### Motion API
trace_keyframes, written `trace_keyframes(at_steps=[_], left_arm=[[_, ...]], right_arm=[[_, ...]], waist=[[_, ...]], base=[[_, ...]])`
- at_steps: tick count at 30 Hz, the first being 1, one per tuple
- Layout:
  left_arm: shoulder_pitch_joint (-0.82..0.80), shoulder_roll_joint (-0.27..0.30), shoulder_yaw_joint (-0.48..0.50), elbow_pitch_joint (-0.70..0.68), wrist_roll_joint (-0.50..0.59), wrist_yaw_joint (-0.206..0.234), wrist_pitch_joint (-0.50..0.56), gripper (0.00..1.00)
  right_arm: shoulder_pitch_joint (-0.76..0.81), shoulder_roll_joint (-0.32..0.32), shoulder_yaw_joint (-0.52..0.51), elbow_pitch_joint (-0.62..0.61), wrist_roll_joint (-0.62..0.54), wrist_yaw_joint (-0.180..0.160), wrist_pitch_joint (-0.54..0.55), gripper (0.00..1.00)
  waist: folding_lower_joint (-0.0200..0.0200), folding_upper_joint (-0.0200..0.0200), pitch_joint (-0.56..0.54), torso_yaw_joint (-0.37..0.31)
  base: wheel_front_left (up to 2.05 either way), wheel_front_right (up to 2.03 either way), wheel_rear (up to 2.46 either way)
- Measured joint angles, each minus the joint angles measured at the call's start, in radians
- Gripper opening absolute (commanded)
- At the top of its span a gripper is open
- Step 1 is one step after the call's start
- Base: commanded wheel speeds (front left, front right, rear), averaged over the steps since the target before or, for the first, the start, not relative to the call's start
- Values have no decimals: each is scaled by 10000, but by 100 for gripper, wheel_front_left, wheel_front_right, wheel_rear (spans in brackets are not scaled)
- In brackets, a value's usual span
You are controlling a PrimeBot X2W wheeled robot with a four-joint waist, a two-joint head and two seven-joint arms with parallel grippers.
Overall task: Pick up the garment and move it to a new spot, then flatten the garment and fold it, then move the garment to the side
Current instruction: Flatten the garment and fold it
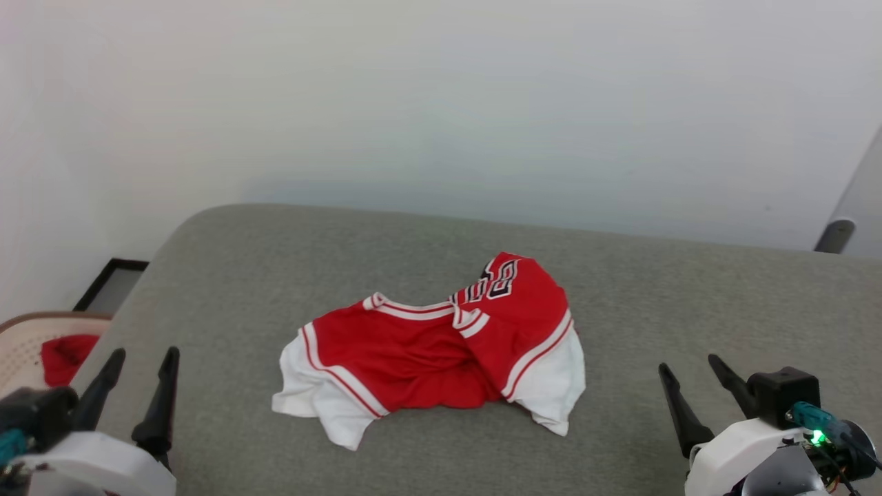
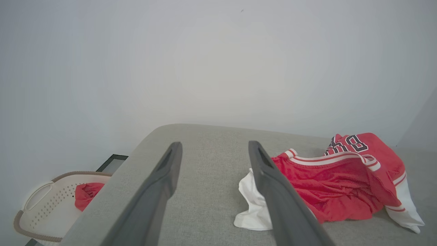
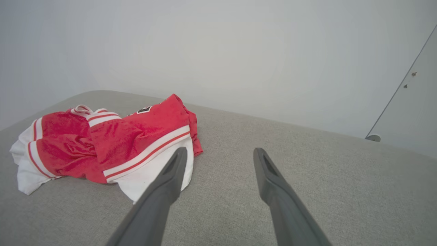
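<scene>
Both my left fingers [image 1: 160, 399] and right fingers [image 1: 679, 406] stand spread and empty in the head view, with the crumpled red jersey [image 1: 413, 351] between them on the grey cushion [image 1: 227, 275]. In the left wrist view the red jersey [image 2: 334, 184] lies to the right of my left fingers [image 2: 160, 191]. In the right wrist view it [image 3: 112, 143] lies to the left of my right fingers [image 3: 269, 184].

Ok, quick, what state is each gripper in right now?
Left gripper: jaws open, holding nothing.
Right gripper: jaws open, holding nothing.

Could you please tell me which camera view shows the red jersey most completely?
The head view: the whole garment lies unobstructed on the grey cushion. In each wrist view, a dark finger hides part of a white sleeve.
</scene>
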Motion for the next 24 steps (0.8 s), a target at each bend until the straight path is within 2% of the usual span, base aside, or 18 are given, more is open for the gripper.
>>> trace_keyframes(at_steps=[5, 12, 18, 24], left_arm=[[417, -232, 222, -291, 278, 155, -441, 100], [791, -836, 667, -468, 692, 188, -598, 100], [857, -1379, 872, -477, 1051, -58, -614, 100], [709, -1929, 1037, -345, 1402, -403, -614, 100]], right_arm=[[7, -94, 253, 54, 73, 0, 637, 100], [-101, -290, 752, 165, 439, 0, 1787, 100], [-199, -418, 1127, 403, 573, 0, 2729, 100], [-452, -500, 1304, 702, 468, 0, 3206, 100]], waist=[[0, 0, 60, 354], [0, 0, 266, 890], [0, 0, 542, 1351], [0, 0, 977, 1734]], base=[[0, 0, 0], [0, 0, 0], [0, 0, 0], [0, 0, 0]])
